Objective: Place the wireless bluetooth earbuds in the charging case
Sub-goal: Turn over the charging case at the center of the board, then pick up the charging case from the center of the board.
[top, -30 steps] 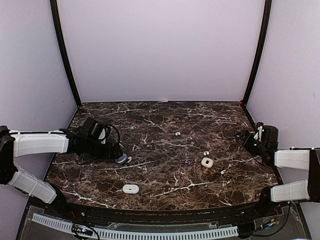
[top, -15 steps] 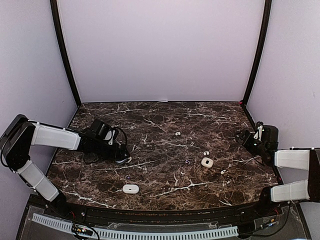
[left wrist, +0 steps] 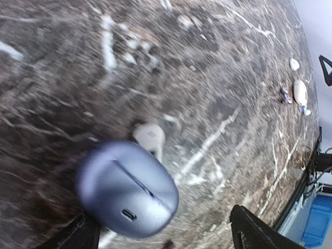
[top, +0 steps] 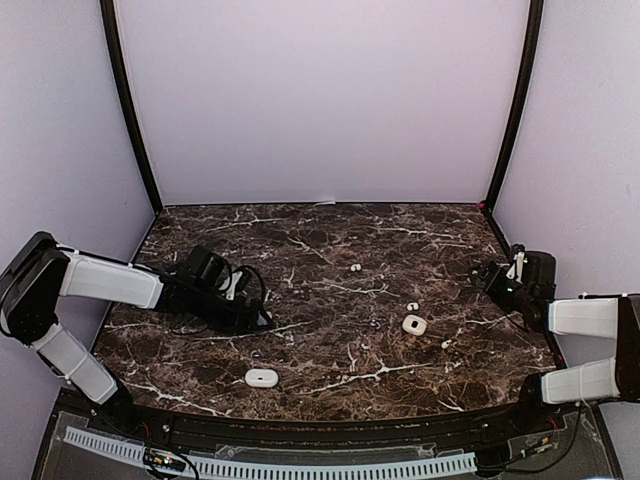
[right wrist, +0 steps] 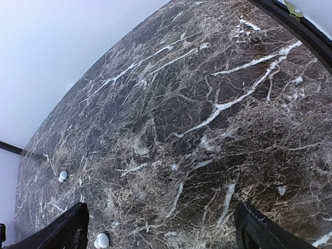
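Between the spread left fingers (left wrist: 78,236) lies a lavender case (left wrist: 127,189).

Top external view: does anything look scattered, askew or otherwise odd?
Tiny earbuds lie scattered singly over the marble table, loose outside the white case at the front. Nothing looks broken.

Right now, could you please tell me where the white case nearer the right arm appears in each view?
Top external: the white case lies right of centre.
Left wrist: far off, near the upper right edge.
Right wrist: cannot tell; two small white things at lower left are too small to match.
Shared landmark: the dark lavender earbud just beside it, seen in the top and left wrist views.
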Controlling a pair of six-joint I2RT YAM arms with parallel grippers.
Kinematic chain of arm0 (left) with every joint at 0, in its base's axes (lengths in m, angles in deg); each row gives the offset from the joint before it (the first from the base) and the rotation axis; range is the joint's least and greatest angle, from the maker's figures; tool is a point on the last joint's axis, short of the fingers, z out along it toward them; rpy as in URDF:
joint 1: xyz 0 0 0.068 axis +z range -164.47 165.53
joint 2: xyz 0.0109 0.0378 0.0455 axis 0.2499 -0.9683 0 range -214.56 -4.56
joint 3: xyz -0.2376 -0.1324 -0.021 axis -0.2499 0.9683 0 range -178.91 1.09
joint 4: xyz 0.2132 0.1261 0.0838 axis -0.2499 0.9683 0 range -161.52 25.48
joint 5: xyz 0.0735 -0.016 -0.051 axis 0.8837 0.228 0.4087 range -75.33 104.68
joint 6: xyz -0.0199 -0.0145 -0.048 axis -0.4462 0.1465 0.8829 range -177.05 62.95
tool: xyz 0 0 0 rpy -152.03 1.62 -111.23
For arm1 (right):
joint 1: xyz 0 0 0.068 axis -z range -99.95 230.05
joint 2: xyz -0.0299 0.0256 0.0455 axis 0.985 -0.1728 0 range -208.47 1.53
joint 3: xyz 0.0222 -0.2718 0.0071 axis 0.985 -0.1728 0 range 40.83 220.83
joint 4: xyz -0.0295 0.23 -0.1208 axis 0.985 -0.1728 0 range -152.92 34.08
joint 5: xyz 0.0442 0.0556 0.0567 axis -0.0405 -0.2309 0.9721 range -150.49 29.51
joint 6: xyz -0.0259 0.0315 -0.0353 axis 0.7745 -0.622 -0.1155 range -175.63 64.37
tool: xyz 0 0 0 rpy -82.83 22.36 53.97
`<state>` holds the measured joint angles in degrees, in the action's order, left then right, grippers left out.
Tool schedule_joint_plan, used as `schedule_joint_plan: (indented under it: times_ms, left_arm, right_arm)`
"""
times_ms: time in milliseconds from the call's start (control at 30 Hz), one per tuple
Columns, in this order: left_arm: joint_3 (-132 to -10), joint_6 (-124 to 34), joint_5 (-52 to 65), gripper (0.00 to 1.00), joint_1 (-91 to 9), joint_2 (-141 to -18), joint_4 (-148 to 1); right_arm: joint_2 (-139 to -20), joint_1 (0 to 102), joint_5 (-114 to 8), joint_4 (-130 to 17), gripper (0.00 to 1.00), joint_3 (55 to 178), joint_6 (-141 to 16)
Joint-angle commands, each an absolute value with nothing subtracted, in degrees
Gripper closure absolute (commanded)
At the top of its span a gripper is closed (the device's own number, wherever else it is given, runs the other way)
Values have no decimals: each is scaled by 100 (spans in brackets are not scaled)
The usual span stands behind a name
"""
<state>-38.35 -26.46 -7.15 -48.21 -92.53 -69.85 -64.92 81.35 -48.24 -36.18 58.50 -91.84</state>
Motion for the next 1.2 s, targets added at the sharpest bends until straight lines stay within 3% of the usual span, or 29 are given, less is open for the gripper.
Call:
schedule_joint_plan:
  times_ms: [0,100,267,467,1033,1167]
  left_arm:
    - [-3637,-2206,-1198,10,-5194,-9114,-7236]
    - [-3645,-2149,-1282,12,-5341,-9221,-7541]
    - [-3709,-2352,509,13,-5393,-8589,-6641]
    - [-3401,-2755,1190,5,-5438,-8042,-6321]
    - [-4535,-2352,2841,1,-6263,-9892,-5738]
    - [-4657,-2254,2906,6,-6272,-10104,-5720]
  right_arm:
    - [-6470,8171,-4731,-3352,3,5982,-9131]
    - [-6454,8168,-4707,-3343,3,5973,-9136]
    - [-6421,8170,-4693,-3336,3,5960,-9131]
    - [-6448,8170,-4614,-3292,3,5964,-9145]
    - [-6403,8166,-4613,-3306,3,5939,-9150]
    - [-6425,8169,-4608,-3307,3,5947,-9153]
